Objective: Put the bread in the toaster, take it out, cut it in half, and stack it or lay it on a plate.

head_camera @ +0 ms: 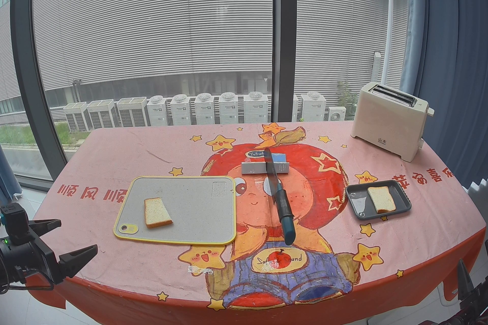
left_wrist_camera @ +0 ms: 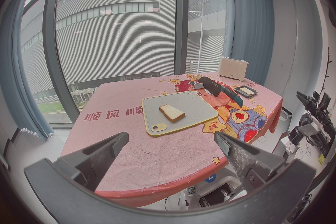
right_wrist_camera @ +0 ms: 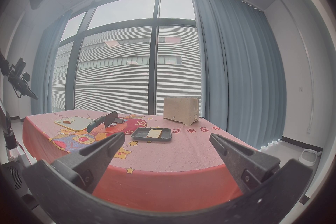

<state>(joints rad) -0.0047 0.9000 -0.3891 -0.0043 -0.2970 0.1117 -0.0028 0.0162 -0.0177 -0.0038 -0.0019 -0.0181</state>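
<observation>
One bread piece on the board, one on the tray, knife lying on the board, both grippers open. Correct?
Not quite: the knife isn't on the board. The head view shows it on the tablecloth between board and tray, its blade propped on a small stand. The rest holds.

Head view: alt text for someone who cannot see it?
A pink-clothed table holds a cutting board with a bread slice, a knife propped on a small rack, a dark tray with another slice, and a toaster. The left gripper hangs open by the near-left edge.
</observation>
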